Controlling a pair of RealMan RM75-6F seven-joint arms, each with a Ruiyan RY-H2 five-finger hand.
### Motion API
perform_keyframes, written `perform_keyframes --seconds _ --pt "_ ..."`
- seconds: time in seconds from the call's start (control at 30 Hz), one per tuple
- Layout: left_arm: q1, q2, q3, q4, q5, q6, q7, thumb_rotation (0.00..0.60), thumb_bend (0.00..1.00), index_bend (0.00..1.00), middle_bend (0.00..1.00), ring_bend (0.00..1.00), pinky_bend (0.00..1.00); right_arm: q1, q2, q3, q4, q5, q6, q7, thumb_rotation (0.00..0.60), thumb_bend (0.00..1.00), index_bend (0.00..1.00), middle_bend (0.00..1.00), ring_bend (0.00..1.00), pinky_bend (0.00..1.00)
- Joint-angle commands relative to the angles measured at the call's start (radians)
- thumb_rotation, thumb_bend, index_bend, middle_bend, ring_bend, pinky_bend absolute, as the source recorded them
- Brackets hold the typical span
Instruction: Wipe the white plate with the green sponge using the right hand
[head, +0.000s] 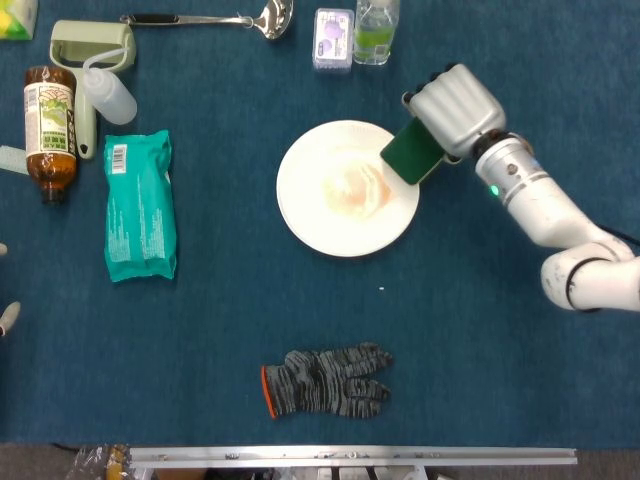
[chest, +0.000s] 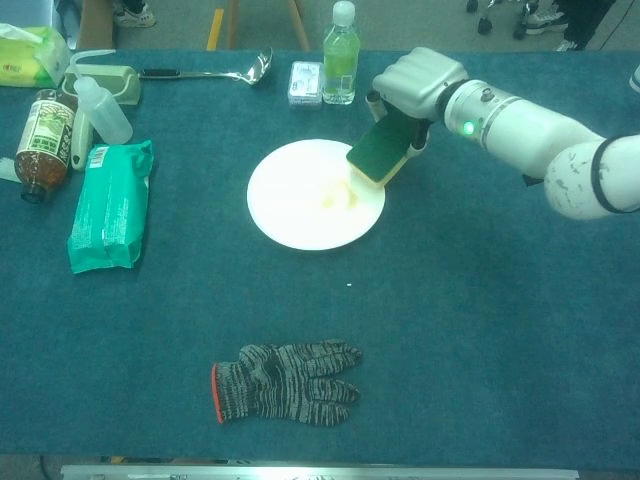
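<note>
The white plate (head: 330, 210) (chest: 295, 205) lies in the middle of the blue table, with a yellowish smear near its right side. My right hand (head: 458, 108) (chest: 418, 88) grips the green sponge (head: 411, 153) (chest: 378, 155), which has a yellow underside. The sponge is tilted over the plate's right rim. At the far left edge of the head view only a pale sliver of my left hand (head: 6, 318) shows, too little to tell how its fingers lie.
A grey knit glove (head: 325, 382) (chest: 283, 382) lies near the front edge. A teal wipes pack (head: 139, 205), brown bottle (head: 49, 130), squeeze bottle (head: 107, 92) and ladle (head: 215, 18) sit at left and back. A water bottle (chest: 340, 54) and small box (chest: 304, 83) stand behind the plate.
</note>
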Motion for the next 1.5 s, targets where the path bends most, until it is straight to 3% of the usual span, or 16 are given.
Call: perform_keyframes --seconds 0.03,0.33,0.73,1.5 --pt "-0.001 0.000 0.000 -0.003 0.000 0.000 0.004 0.600 0.21 0.30 0.14 0.00 0.20 -0.006 0.018 0.007 -0.035 0.012 0.022 -0.008 0.600 0.10 0.47 0.51 0.40 0.38" --pt "0.000 0.004 0.001 -0.010 -0.001 0.000 0.006 0.600 0.21 0.30 0.14 0.00 0.21 0.006 -0.021 0.030 -0.038 -0.031 0.013 0.044 0.600 0.10 0.47 0.51 0.40 0.38" --pt "0.004 0.001 0.001 0.006 -0.005 0.000 -0.012 0.600 0.21 0.30 0.14 0.00 0.21 -0.021 -0.049 0.006 0.006 -0.058 -0.002 0.094 0.600 0.10 0.47 0.51 0.40 0.38" --pt "-0.025 0.015 -0.004 -0.060 0.012 -0.007 0.063 0.600 0.21 0.30 0.14 0.00 0.21 -0.308 0.268 -0.135 -0.435 -0.236 0.314 0.120 0.600 0.10 0.47 0.51 0.40 0.38"
